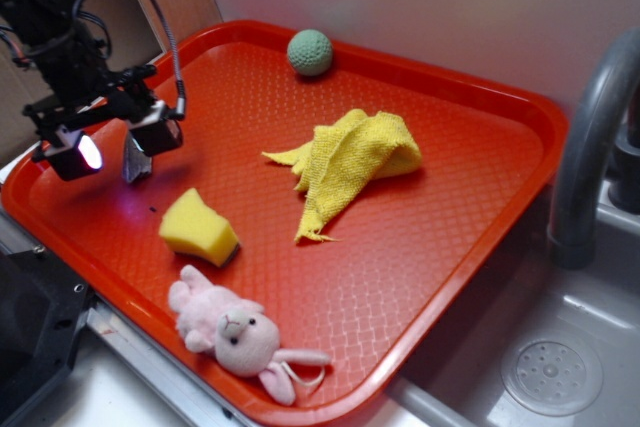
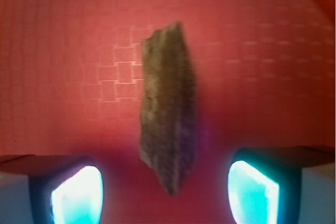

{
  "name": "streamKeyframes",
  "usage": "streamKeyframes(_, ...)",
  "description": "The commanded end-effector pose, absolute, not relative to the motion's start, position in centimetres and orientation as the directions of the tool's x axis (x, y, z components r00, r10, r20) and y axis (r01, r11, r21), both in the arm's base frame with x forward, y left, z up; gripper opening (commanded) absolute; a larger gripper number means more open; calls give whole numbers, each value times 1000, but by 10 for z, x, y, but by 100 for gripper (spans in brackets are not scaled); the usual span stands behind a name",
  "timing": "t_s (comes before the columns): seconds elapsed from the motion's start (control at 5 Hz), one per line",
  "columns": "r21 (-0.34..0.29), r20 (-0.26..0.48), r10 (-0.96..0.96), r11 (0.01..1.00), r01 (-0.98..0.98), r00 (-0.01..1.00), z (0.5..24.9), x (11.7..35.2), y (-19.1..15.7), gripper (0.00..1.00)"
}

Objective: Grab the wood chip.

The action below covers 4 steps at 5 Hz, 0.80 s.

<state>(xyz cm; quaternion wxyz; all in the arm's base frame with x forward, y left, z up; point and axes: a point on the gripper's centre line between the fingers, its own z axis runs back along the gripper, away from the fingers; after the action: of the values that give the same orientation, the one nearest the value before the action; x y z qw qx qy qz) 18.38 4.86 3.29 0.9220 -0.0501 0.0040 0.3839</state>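
No brand, label or legible writing appears on any item. The sole container is the red tray (image 1: 480,197), its floor embossed with a grid pattern. It holds a green ball (image 1: 310,52) near the far rim, a crumpled yellow cloth (image 1: 350,162) at centre, a yellow sponge (image 1: 198,228) toward the near left, and a pink plush rabbit (image 1: 240,337) at the near rim.

The hand (image 1: 125,152) stands over the tray's left end. The wrist view shows the wood chip (image 2: 168,111) between the two lit pads (image 2: 79,195), which stand well apart on either side of it with visible gaps. The hand is therefore wide open and grips nothing. The chip is grey-brown, elongated and rough-edged. Whether it lies flat on the tray floor cannot be determined; the exterior view shows a grey sliver directly beneath the hand.
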Motion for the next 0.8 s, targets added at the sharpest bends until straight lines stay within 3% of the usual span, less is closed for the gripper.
streamKeyframes(0.0,-88,-55,686,721,-688,726,10,185,54,100)
streamKeyframes(0.2,-84,-51,685,722,-687,727,8,187,57,100)
streamKeyframes(0.4,-48,-49,686,724,-688,726,1,186,59,21)
streamKeyframes(0.6,-35,-46,684,728,-685,728,-1,187,58,0)
